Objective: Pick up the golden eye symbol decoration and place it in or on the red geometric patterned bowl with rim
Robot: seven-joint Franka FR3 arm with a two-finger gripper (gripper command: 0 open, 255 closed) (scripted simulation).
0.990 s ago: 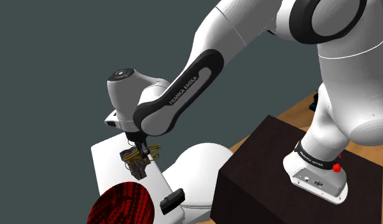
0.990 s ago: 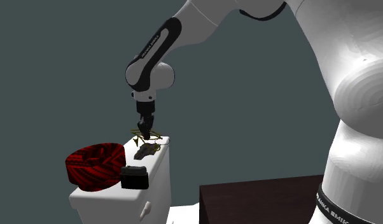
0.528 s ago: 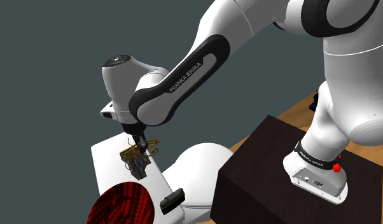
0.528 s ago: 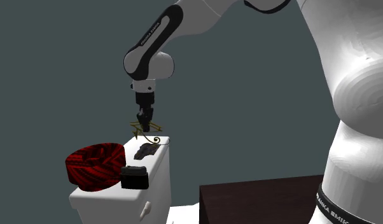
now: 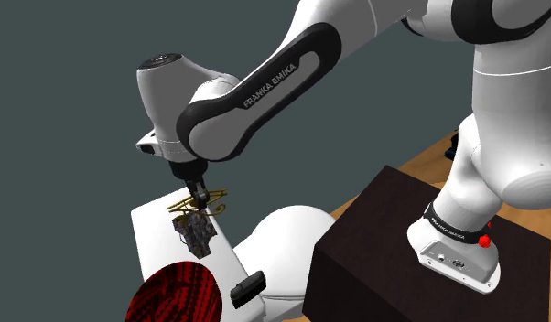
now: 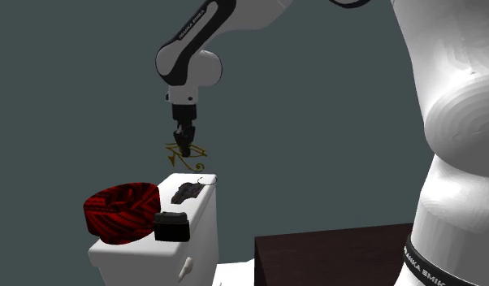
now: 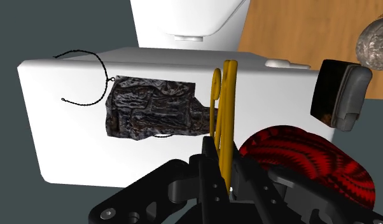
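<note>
The gripper [image 6: 183, 143] is clenched on the golden eye decoration [image 6: 187, 152], pinching it by its upper edge so that the flat ornament hangs in the air, clear of the white toilet tank lid [image 6: 204, 208]. In the wrist view the decoration [image 7: 226, 105] stands edge-on between the two black fingers [image 7: 209, 153]. In the shoulder view it [image 5: 193, 203] shows just under the gripper [image 5: 200, 192].

Beneath it on the lid lies a dark crumpled object [image 6: 186, 192], with a thin black wire [image 7: 87, 77] curling beside it.

The red patterned bowl [image 6: 121, 211] sits at the other end of the lid, at the second exterior view's left and well apart from the held piece. Its inside shows red and black stripes [image 7: 308, 159]. A small black box [image 6: 171, 227] stands just beside the bowl, at the lid's edge.

Off the tank, the dark stand [image 5: 393, 233] rests on a wooden floor [image 7: 298, 32], and a crumpled grey ball [image 7: 375, 39] lies there too.
</note>
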